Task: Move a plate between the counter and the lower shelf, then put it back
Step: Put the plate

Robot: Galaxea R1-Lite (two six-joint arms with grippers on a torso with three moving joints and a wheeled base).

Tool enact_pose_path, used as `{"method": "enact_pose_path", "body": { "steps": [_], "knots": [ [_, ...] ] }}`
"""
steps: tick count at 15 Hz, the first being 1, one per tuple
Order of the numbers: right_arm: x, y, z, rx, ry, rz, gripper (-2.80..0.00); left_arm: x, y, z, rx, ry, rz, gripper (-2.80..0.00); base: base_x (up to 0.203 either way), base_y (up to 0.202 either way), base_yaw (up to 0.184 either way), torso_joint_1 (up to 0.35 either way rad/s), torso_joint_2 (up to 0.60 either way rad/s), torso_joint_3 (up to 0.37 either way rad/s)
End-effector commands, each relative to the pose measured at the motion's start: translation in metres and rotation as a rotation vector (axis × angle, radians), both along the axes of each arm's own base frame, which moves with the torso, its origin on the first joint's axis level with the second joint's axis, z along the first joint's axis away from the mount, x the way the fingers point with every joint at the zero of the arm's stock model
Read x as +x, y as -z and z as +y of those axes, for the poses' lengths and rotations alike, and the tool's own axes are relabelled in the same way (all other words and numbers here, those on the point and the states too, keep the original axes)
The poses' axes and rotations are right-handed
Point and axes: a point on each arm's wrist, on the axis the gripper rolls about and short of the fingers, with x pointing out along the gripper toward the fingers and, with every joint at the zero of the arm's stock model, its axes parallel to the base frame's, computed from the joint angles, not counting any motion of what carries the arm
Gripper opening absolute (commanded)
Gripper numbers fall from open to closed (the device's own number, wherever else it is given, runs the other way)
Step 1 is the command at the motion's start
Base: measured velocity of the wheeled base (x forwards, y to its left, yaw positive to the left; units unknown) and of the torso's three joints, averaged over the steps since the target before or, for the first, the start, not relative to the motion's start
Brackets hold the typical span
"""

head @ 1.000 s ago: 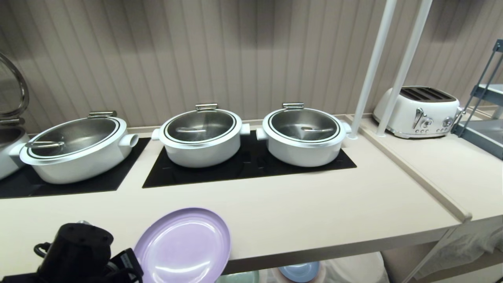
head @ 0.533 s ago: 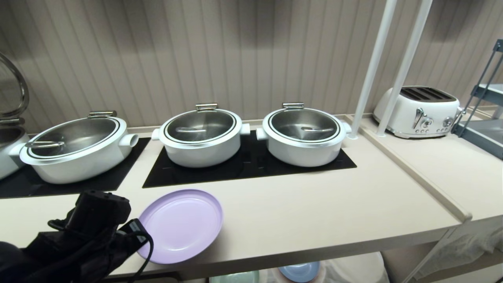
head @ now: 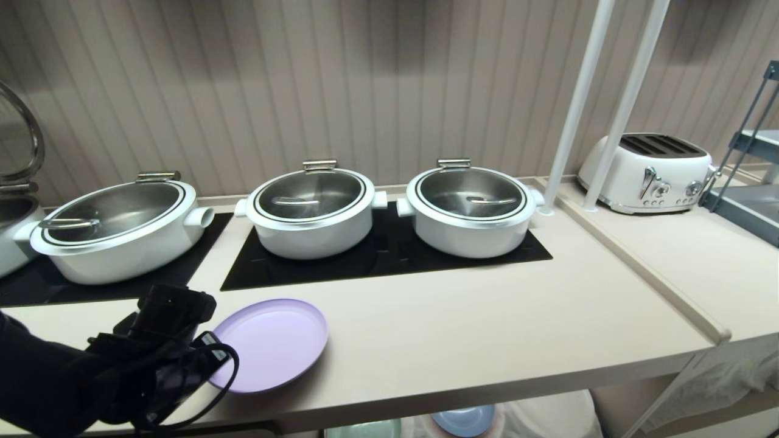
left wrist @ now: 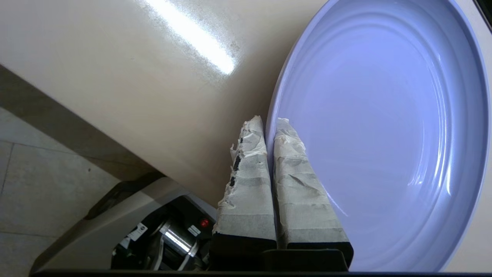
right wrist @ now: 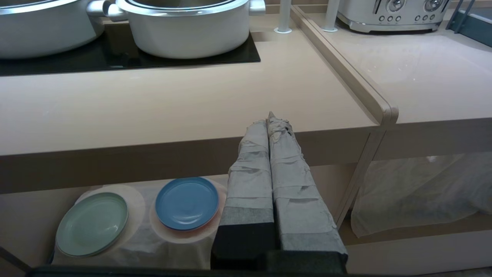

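Note:
The lavender plate [head: 274,340] lies almost flat at the front left of the counter [head: 487,328], just ahead of the black cooktop. Whether it rests on the worktop I cannot tell. My left gripper [head: 206,351] is shut on its near rim. In the left wrist view the taped fingers [left wrist: 246,169] pinch the rim of the plate [left wrist: 384,134], one inside and one outside, above the counter [left wrist: 134,77]. My right gripper [right wrist: 270,117] is shut and empty, parked in front of the counter's edge. The lower shelf [right wrist: 23,231] shows beneath.
Three white lidded pots [head: 310,210] [head: 471,207] [head: 115,228] stand on the cooktop panels behind the plate. A white toaster [head: 651,173] and two white poles [head: 578,103] are at the right. On the shelf's white cloth lie a blue plate [right wrist: 187,202] and a mint green plate [right wrist: 92,224].
My left arm has carried the plate from a tilted position over the counter's front edge inward over the worktop. It has also lowered and levelled it. The right arm has not moved.

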Motion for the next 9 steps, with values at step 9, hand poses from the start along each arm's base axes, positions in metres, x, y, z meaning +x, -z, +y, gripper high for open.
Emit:
{"method": "enact_pose_path", "body": {
  "steps": [9],
  "knots": [
    [0.000, 0.000, 0.000, 0.000, 0.001, -0.001, -2.80, 0.039, 0.021, -0.008, -0.017, -0.018, 0.004, -2.80, 0.000, 0.000, 0.000, 0.000, 0.00, 0.000]
  ]
}}
